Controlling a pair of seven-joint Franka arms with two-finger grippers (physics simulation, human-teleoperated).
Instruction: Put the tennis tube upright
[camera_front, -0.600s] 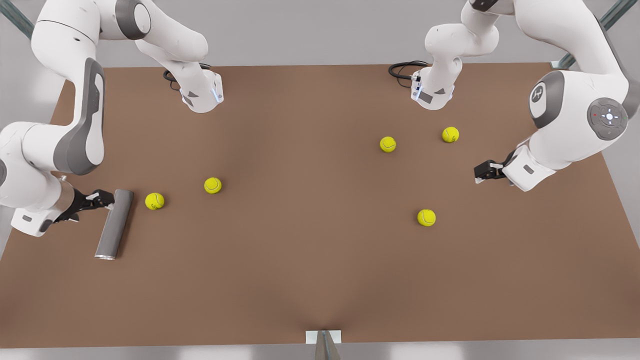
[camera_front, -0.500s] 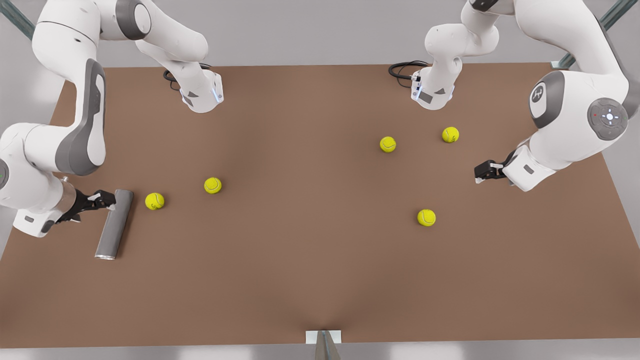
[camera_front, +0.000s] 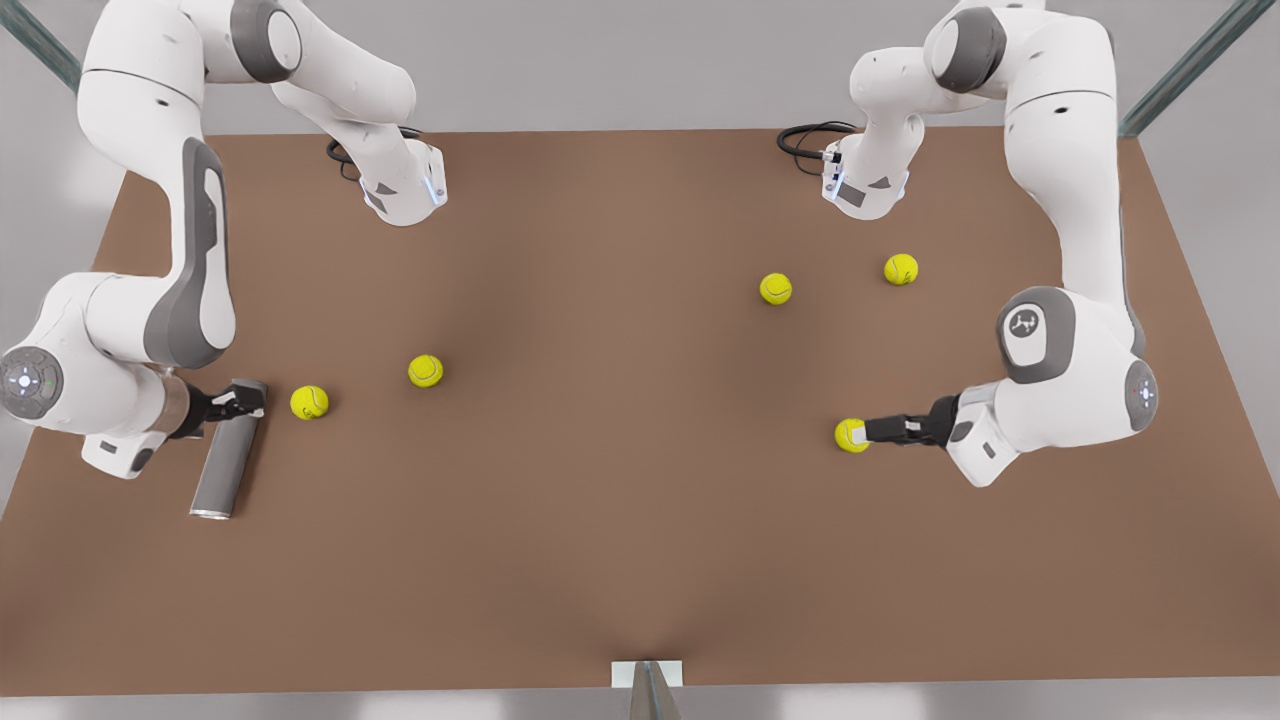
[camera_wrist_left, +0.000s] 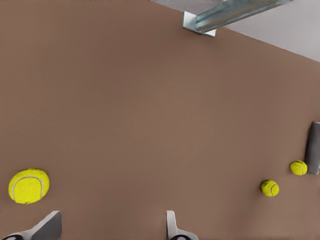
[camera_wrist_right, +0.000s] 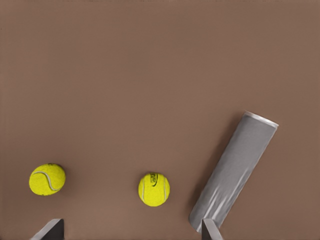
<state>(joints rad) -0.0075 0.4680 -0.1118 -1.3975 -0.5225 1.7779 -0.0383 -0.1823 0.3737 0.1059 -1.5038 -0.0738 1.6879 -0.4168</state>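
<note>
The tennis tube (camera_front: 228, 455) lies flat near the front view's left edge, a grey cylinder with its silvery rim toward the table's near side. My right gripper (camera_front: 245, 400) hovers over its plain end. In the right wrist view this gripper (camera_wrist_right: 130, 231) is open, and one fingertip (camera_wrist_right: 209, 229) overlaps the end of the tube (camera_wrist_right: 235, 170). My left gripper (camera_front: 868, 432) is low at the front view's right, beside a tennis ball (camera_front: 852, 435). Its wrist view shows the gripper (camera_wrist_left: 111, 229) open, with that ball (camera_wrist_left: 29, 186) just outside one finger.
A tennis ball (camera_front: 309, 402) lies just right of the tube, and another (camera_front: 425, 370) a little farther. Two more balls (camera_front: 775, 288) (camera_front: 900, 268) lie at the back right. A metal bracket (camera_front: 648, 675) sits on the brown table's (camera_front: 600, 520) near edge.
The left gripper has swung down and toward the middle, reaching the ball at the front view's right. The right gripper has shifted slightly over the tube's plain end. The tube has not moved.
</note>
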